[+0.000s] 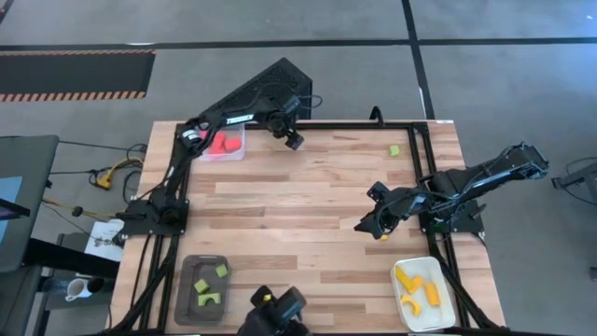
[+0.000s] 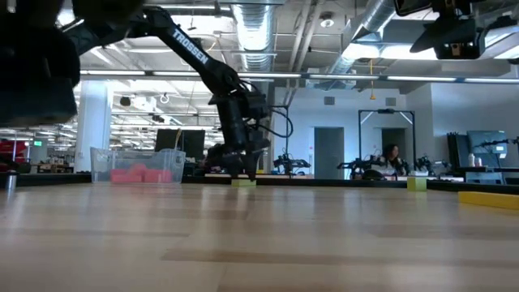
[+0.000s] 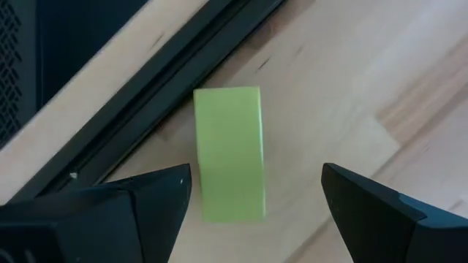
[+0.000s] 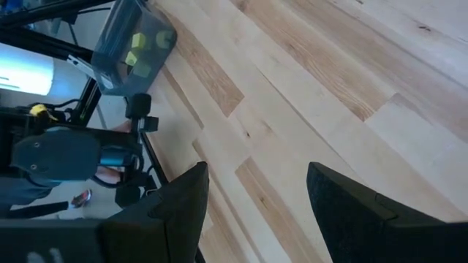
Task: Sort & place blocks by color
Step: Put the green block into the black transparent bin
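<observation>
Your left pincer [image 3: 252, 201], fingers apart, straddles a light green block [image 3: 228, 153].
Red pcs in clear tray [image 1: 224, 147] at 11 o'clock; right pincer [image 1: 371, 224] apart, empty.

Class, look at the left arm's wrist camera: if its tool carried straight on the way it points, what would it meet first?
Most likely the light green block, lying on the table between the open fingers of the left tool, beside the black frame rail. How far off the block is cannot be judged.
</observation>
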{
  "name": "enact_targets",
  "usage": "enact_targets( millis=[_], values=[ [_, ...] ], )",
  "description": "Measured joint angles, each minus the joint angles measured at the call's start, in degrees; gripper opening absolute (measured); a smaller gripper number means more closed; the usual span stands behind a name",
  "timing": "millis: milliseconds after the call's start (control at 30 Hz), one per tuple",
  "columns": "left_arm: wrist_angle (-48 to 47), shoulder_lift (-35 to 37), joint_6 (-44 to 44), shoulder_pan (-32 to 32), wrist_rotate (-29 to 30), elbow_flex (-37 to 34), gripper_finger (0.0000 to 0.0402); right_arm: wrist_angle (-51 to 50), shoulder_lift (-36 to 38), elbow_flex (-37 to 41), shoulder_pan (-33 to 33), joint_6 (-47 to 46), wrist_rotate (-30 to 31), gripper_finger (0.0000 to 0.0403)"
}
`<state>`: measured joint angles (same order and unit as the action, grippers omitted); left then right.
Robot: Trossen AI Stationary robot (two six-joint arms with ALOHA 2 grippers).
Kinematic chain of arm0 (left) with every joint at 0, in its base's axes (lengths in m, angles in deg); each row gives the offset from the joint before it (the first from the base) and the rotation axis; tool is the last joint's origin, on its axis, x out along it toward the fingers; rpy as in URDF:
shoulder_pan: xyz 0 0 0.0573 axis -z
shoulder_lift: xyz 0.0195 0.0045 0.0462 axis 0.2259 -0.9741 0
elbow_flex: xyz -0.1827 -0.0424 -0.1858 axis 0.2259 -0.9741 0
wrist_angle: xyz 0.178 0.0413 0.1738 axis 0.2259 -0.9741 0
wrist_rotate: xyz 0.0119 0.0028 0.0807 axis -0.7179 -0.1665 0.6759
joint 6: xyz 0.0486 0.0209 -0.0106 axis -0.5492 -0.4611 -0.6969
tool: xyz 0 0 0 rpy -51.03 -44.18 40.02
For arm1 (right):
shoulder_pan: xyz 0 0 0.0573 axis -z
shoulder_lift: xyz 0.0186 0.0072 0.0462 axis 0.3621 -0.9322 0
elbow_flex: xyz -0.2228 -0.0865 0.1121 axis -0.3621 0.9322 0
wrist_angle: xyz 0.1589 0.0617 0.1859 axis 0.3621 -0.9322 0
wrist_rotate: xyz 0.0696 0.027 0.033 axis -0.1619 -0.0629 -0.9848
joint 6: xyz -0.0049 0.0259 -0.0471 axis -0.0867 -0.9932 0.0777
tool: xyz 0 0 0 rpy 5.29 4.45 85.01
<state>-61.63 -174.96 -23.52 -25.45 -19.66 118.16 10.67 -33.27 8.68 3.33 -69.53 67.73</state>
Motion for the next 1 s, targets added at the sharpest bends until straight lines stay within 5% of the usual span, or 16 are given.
enact_targets(
  millis=[300,800,1000],
  values=[
    [-0.7,-0.4,0.2,-2.7,-2.2,0.0,0.0268,0.1,0.0,0.0,0.0,1.0,0.0,0.0255],
    [-5.2,-1.1,-1.8,-3.5,-4.0,0.5,0.0088,0.1,0.0,0.0,0.0,2.0,0.0,0.0255],
    [-9.3,2.8,-5.8,-2.5,-4.1,2.2,0.0082,0.3,0.0,0.0,0.0,1.9,0.0,0.0255]
  ],
)
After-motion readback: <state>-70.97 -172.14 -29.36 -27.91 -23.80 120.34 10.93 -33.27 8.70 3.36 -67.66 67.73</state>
